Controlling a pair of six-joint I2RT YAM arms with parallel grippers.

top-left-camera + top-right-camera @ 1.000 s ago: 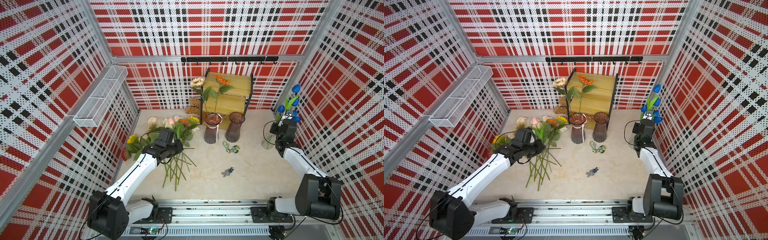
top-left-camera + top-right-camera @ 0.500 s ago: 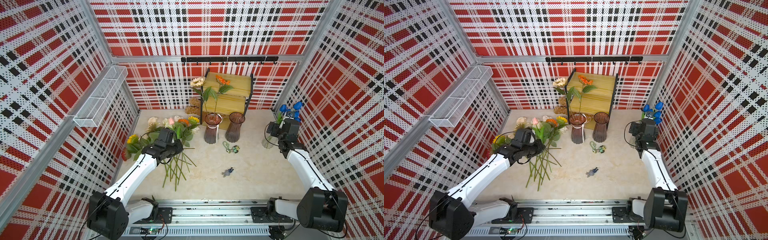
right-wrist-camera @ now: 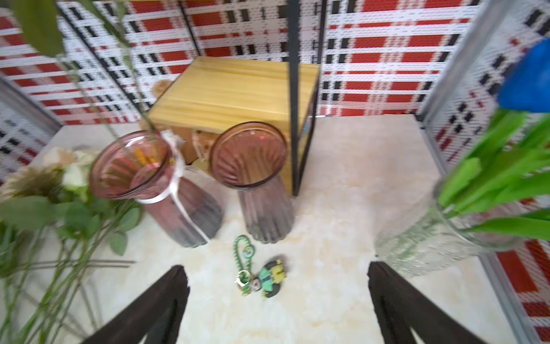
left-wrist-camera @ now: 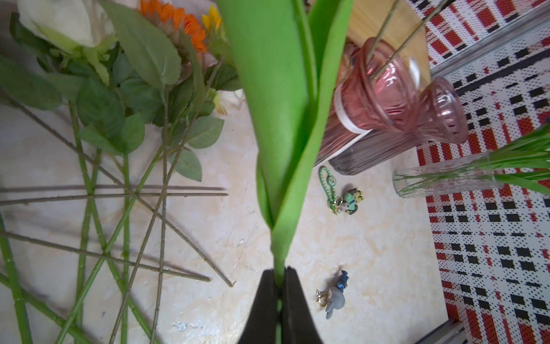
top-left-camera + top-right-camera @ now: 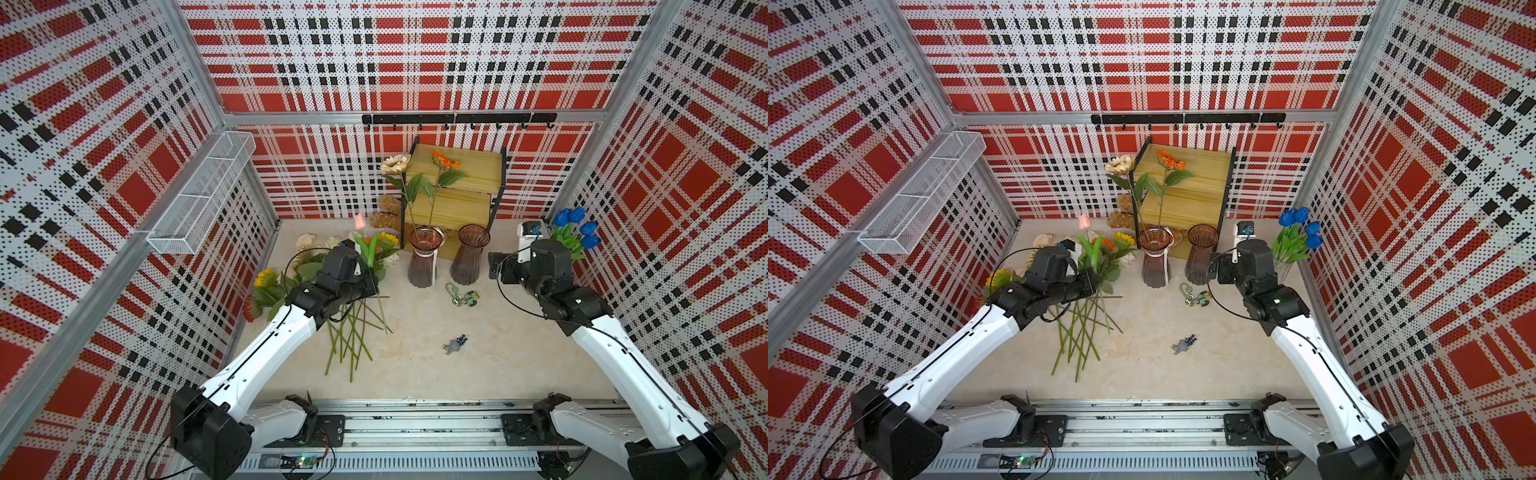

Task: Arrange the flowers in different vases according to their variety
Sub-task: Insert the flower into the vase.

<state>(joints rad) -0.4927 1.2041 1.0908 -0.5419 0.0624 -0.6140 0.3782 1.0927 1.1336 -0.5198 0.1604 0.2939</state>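
Three vases stand on the table (image 5: 498,357). The pinkish ribbed vase (image 5: 423,259) and the brownish-purple ribbed vase (image 5: 469,259) are side by side at twelve o'clock, just in front of the two-tier wooden shelf (image 5: 461,176). The clear glass cylinder (image 5: 1283,271) is at two o'clock by the right wall.

The pinkish ribbed vase holds two stems, a cream sunflower (image 5: 395,164) and an orange sunflower (image 5: 444,159). The brownish-purple ribbed vase is empty (its ribbed inside shows plainly in the right wrist view). The cylinder holds the blue tulips (image 5: 577,215), four blooms in both top views.

The left gripper (image 4: 278,278) is at ten o'clock, jaws pressed together on the green stem of the one pink tulip (image 5: 360,221), which stands upright, bloom uppermost, over the loose flowers (image 5: 353,328). Those lie heaped at ten o'clock with their stems crossing, too overlapped to count.

The right gripper (image 3: 275,268) has its jaws spread wide and holds nothing; it hangs at two o'clock, just beside the cylinder.

There are two keychains, a green-looped keychain (image 5: 459,295) near the middle of the table and a small grey-blue keychain (image 5: 455,344) toward six o'clock from it
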